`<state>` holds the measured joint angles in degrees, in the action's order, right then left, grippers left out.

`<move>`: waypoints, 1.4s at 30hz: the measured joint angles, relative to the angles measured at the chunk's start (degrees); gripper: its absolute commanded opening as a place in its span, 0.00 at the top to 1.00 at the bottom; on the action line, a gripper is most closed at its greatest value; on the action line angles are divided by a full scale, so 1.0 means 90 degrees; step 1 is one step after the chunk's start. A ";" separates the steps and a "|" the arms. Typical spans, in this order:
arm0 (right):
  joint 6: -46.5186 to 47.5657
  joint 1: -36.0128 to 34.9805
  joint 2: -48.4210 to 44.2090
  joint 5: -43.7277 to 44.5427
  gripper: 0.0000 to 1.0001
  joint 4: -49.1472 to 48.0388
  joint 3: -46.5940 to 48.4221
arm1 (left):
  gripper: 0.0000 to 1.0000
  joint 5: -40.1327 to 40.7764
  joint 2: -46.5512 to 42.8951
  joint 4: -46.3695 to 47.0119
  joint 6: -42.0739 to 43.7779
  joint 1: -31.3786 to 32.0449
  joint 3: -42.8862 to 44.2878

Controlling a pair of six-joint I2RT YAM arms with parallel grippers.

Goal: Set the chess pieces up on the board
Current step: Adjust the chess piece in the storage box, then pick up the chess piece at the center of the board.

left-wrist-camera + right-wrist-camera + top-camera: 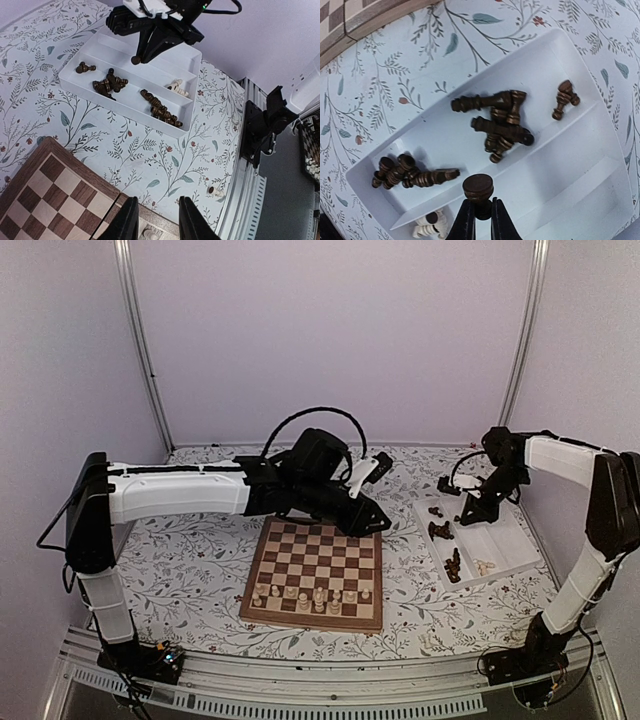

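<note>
Above the white tray [570, 165], right fingers [465, 222] pinch a dark chessman [478, 192].

From above, the left arm [180, 495] hides part of the board's [315, 562] far edge, and the pale pieces [303, 600] on it are too small to tell apart. The right fingers [465, 222] cover all but the base of a dark piece [478, 187].

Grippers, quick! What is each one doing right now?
Left gripper: open, holding nothing.
Right gripper: shut on a dark chess piece above the white tray.
</note>
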<state>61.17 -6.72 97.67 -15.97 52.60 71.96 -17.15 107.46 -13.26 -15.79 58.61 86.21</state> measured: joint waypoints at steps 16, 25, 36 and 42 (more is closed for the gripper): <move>-0.0971 -0.0736 -0.0085 -0.0262 0.70 -0.0177 -0.0631 | 0.71 0.0155 0.0000 -0.0138 -0.0010 0.0017 0.0000; -0.0840 -0.0850 -0.0872 -0.0656 0.69 -0.0051 -0.1166 | 0.71 0.0267 0.0000 -0.0194 -0.0053 0.0049 0.0000; -0.0328 -0.2769 -0.2701 -0.1030 0.67 0.0180 -0.2703 | 0.70 0.0923 -0.0192 -0.0602 -0.0192 0.0070 -0.0019; -0.0238 -0.3657 -0.3249 -0.0986 0.66 0.0219 -0.3133 | 0.69 0.1256 -0.0651 -0.0675 -0.0308 0.0073 -0.0301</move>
<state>59.02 -39.64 68.42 -24.84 54.57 43.77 -5.85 101.60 -19.33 -18.57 59.27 83.50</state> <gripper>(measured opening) 0.337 0.304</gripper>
